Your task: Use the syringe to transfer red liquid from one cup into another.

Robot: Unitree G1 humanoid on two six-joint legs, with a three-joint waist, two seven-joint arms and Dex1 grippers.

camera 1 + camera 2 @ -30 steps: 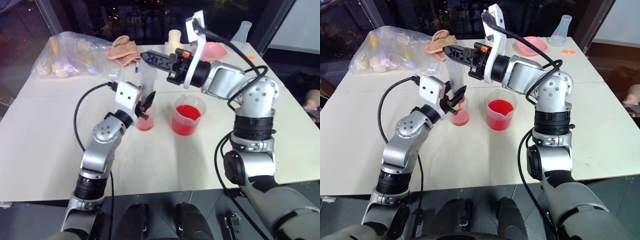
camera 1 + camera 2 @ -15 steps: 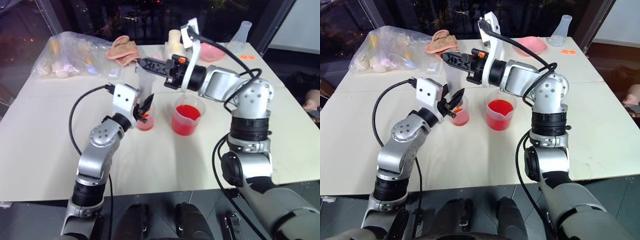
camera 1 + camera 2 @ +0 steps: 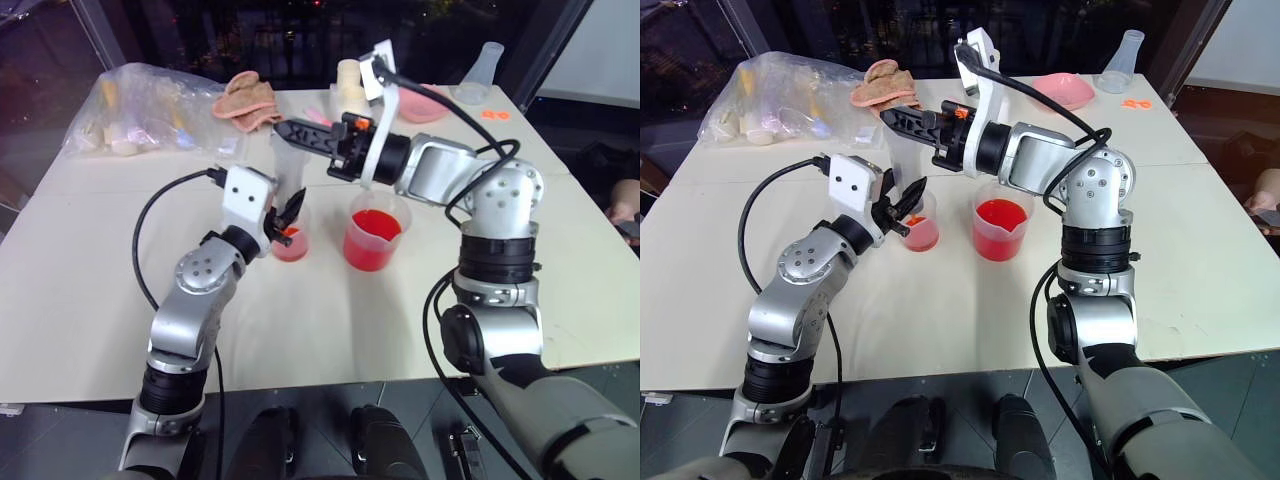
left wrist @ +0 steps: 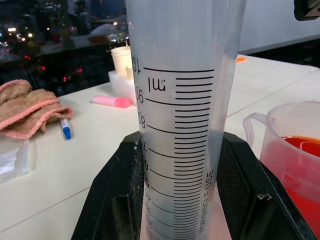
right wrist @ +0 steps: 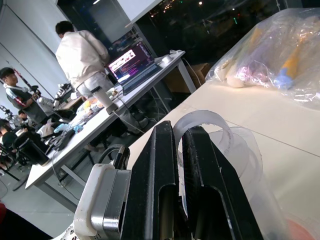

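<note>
The syringe (image 3: 291, 168) stands upright over the smaller beaker (image 3: 291, 244), which holds a little red liquid (image 3: 921, 238). My left gripper (image 3: 288, 214) is shut on the lower part of the clear graduated barrel (image 4: 180, 100), with a black finger (image 4: 120, 195) on each side. My right gripper (image 3: 290, 128) reaches in level from the right and is shut on the plunger's top flange (image 5: 200, 120). The larger beaker (image 3: 374, 236), about half full of red liquid (image 3: 372, 224), stands just right of the small one, apart from both grippers.
A clear plastic bag (image 3: 150, 110) of items lies at the back left, with a pinkish cloth (image 3: 247, 97) beside it. A pink dish (image 3: 1065, 90) and a clear flask (image 3: 1122, 58) sit at the back right. A pink marker (image 4: 112, 101) lies behind the syringe. People (image 5: 87, 60) stand at desks beyond.
My left elbow has swung slightly outward and the right gripper sits a touch lower on the plunger. Both grips and both beakers are unchanged.
</note>
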